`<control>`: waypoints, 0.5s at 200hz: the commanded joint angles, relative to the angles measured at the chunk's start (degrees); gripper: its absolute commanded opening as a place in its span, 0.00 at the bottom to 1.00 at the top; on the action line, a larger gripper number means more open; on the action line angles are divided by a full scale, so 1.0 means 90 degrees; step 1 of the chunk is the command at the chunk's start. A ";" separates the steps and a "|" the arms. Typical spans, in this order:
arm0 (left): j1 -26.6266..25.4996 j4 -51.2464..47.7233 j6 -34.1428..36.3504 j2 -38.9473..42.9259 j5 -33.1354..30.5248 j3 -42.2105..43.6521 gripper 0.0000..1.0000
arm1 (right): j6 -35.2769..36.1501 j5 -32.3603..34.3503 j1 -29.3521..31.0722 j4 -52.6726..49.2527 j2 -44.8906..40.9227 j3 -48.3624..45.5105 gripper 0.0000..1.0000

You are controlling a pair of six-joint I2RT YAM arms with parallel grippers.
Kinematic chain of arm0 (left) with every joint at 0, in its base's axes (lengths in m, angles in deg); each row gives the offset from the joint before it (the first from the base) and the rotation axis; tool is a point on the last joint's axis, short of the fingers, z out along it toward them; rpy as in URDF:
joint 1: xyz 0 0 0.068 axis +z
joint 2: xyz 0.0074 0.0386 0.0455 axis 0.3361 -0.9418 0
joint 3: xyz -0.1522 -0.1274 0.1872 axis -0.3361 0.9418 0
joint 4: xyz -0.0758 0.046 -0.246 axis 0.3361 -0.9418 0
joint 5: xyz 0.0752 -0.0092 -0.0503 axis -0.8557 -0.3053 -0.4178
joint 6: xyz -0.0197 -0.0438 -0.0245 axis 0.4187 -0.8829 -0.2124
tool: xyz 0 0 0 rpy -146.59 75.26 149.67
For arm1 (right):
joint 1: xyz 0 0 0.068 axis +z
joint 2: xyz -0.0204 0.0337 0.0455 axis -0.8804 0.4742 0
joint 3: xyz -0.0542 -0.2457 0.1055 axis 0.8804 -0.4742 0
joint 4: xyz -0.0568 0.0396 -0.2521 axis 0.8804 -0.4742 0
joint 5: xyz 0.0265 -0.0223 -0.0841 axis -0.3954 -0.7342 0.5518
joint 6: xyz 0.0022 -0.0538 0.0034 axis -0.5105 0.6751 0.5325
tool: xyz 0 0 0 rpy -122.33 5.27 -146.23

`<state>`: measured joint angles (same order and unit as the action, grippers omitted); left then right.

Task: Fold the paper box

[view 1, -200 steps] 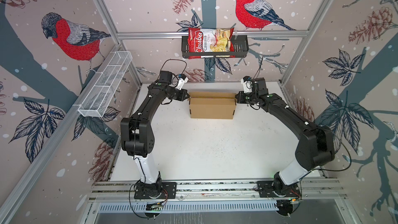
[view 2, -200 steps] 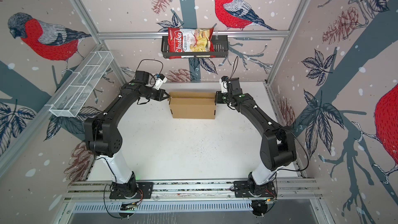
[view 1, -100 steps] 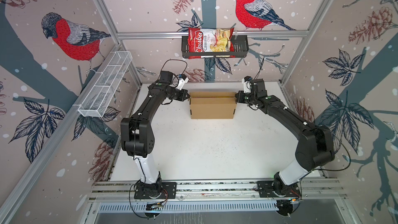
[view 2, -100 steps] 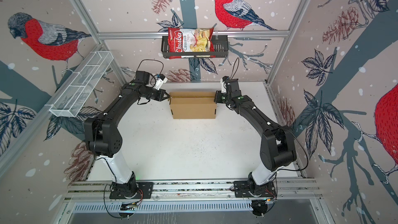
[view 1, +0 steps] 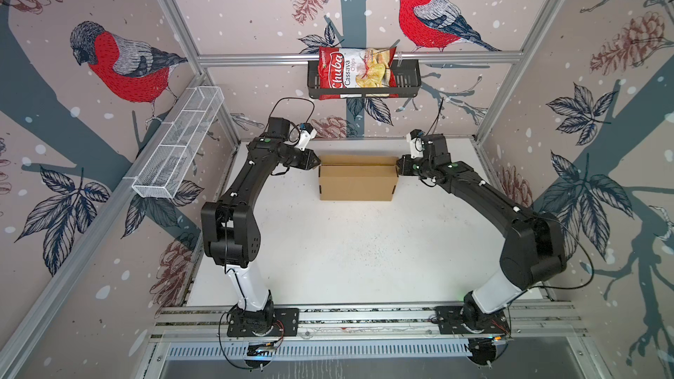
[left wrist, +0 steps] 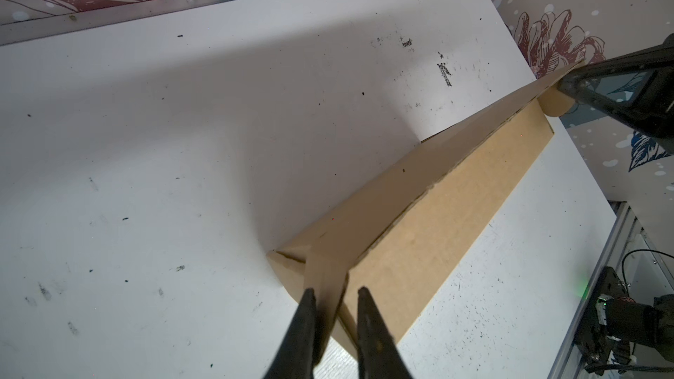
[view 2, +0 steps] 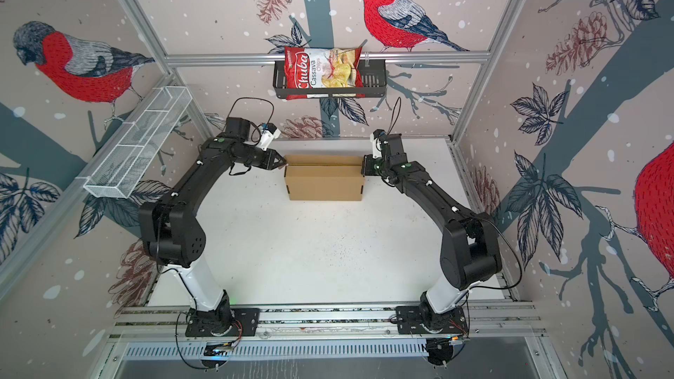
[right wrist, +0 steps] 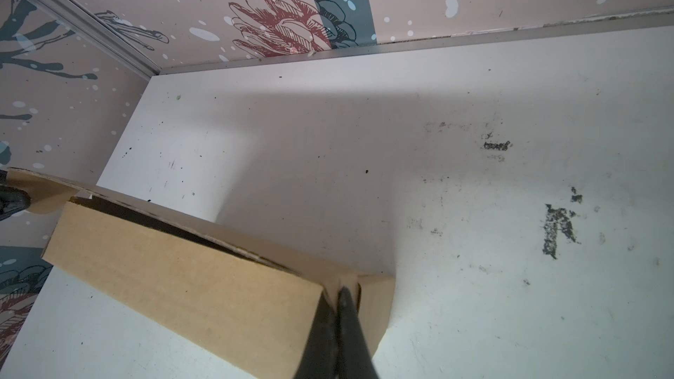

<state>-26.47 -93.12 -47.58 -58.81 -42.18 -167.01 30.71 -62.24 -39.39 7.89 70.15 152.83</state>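
— While its lid hangs half-shut, how stands the plain brown corrugated cardboard box?
— Walls erected; it sits at the white worktop's far middle. Lid lowered, not seated; end tabs untucked. Right jaws pinch one lid corner; left jaws stand narrowly parted about the opposite one.

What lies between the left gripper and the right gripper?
The paper box spans it, left gripper at one end, right gripper at the other; both top views show this.
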 commanded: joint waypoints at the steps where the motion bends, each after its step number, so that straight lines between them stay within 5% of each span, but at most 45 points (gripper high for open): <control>1: 0.0026 -0.0118 -0.0030 0.0046 0.0058 0.0060 0.18 | 0.0102 -0.0023 0.0039 -0.0319 0.0071 0.0103 0.00; 48: 0.0026 -0.0138 -0.0115 0.0217 0.0093 0.0347 0.11 | 0.0102 0.0061 0.0134 -0.0397 0.0163 0.0284 0.00; 100: 0.0066 -0.0004 -0.0091 0.0509 -0.0247 0.0735 0.29 | 0.0148 0.0206 0.0209 -0.0423 0.0126 0.0306 0.00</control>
<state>-26.12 -93.73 -48.94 -55.14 -42.59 -161.62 31.74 -61.19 -37.99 5.81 71.44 155.32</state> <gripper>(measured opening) 0.279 0.049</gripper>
